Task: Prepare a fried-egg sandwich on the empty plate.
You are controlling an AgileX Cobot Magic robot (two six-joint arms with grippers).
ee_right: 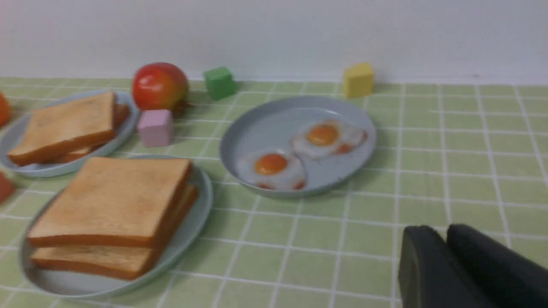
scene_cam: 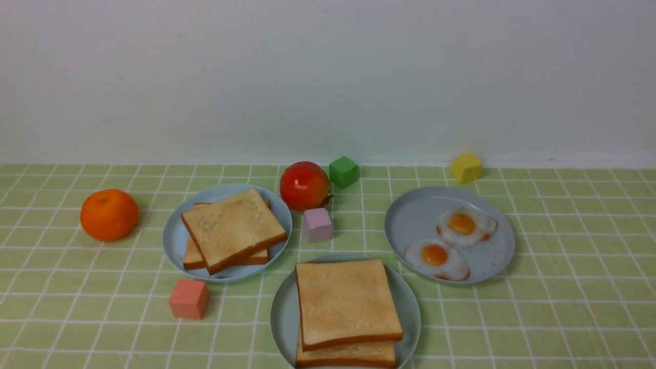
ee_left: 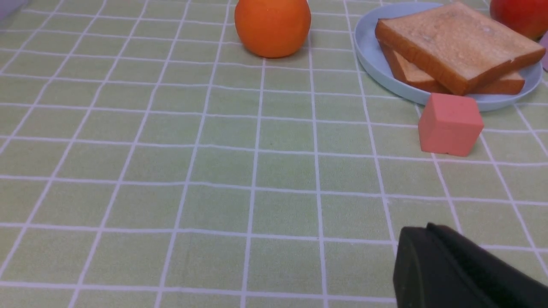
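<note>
The pale teal plate sits at the front centre of the table with two square toast slices stacked on it, the top slice shifted a little over the lower slice. What lies between them is hidden. The right wrist view shows the same plate and stack. My left gripper is shut and empty over bare cloth, well short of a salmon cube. My right gripper has its fingers partly open, holding nothing, off to the stack's right. Neither gripper shows in the front view.
A grey-blue plate at the right holds two fried eggs. Another plate at the left bears a toast pile. Around them stand an orange, a red fruit, and green, yellow, lilac and salmon cubes.
</note>
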